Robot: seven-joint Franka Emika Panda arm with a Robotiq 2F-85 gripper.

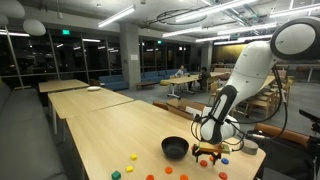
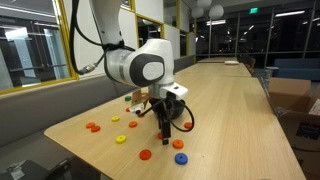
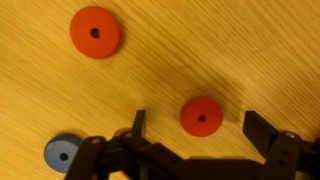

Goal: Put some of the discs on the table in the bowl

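Small flat discs lie scattered on the pale wood table. In the wrist view my gripper is open, its two fingers either side of a red disc on the table, not touching it. Another red disc lies farther off and a blue-grey disc lies beside the left finger. In an exterior view the gripper points down just beside the black bowl. In an exterior view the gripper hangs over an orange disc and a blue disc; the bowl is partly hidden there.
More discs lie near the table's end: yellow, green, blue, orange, yellow, orange. The table's edge is close to the gripper. Similar tables stand farther back.
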